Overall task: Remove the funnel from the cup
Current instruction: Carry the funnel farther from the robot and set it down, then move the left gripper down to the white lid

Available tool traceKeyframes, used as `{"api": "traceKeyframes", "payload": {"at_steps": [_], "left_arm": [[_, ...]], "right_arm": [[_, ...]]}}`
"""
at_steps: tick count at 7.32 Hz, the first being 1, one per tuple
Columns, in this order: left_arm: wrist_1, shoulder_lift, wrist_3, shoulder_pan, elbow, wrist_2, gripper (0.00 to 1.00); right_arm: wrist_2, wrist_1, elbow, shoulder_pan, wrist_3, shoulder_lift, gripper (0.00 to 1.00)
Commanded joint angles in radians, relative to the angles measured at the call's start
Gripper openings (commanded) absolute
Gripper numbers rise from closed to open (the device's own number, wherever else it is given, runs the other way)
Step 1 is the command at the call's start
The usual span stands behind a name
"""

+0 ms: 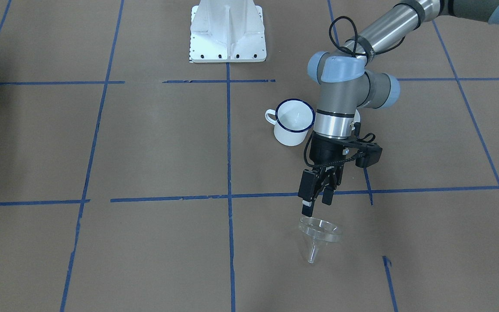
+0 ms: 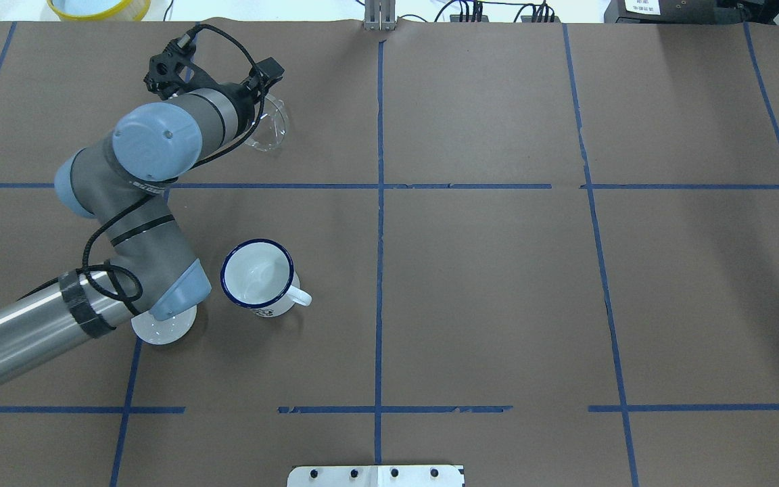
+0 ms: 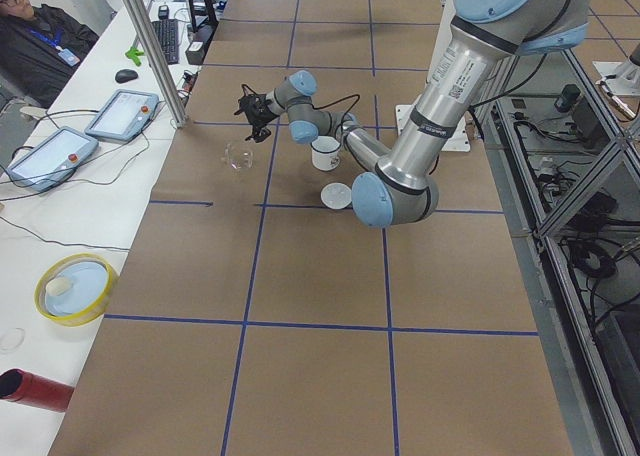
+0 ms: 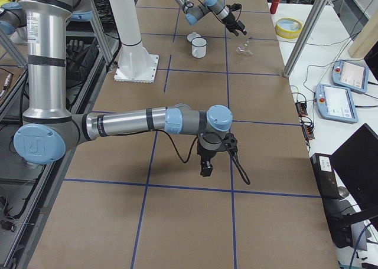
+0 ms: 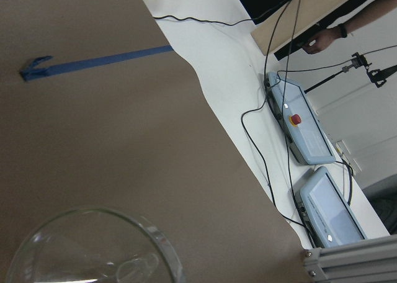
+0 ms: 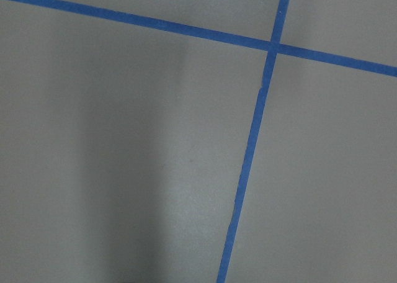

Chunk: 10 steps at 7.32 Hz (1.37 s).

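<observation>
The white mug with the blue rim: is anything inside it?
Nothing shows: the cup has a bare white inside. The clear funnel lies on the table, well apart. Only a strip of inner wall hides behind the rim.

Bench (image 2: 498, 304) carried brown paper gridded with blue tape (image 2: 379, 270). White round lid (image 2: 159, 329) lay flat over one tape line, left half. Beyond the far edge, on a white surface: yellow-rimmed dish (image 3: 75, 288), red cylinder (image 3: 35, 389), two tablet consoles (image 3: 122, 114).
</observation>
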Motion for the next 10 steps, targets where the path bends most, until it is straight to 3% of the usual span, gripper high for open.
{"api": "traceKeyframes", "payload": {"at_steps": [1,2,4,5,10], "left_arm": [[0.272,0.104,0.284,-0.045,-0.303,-0.217,1.0],[0.345,0.185,0.489,-0.08,-0.426,-0.311,1.0],[0.341,0.451,0.817,-0.144,-0.604,-0.458,1.0],[0.341,0.539,0.844,-0.16,-0.664,-0.488,1.0],[0.302,0.548,0.772,0.088,-0.469,-0.476,1.0]], "right_arm": [[0.0,0.0,0.0,0.0,0.0,0.0,1.0],[0.0,0.0,0.0,0.0,0.0,0.0,1.0],[0.0,0.0,0.0,0.0,0.0,0.0,1.0],[0.0,0.0,0.0,0.0,0.0,0.0,1.0],[0.0,0.0,0.0,0.0,0.0,0.0,1.0]]}}
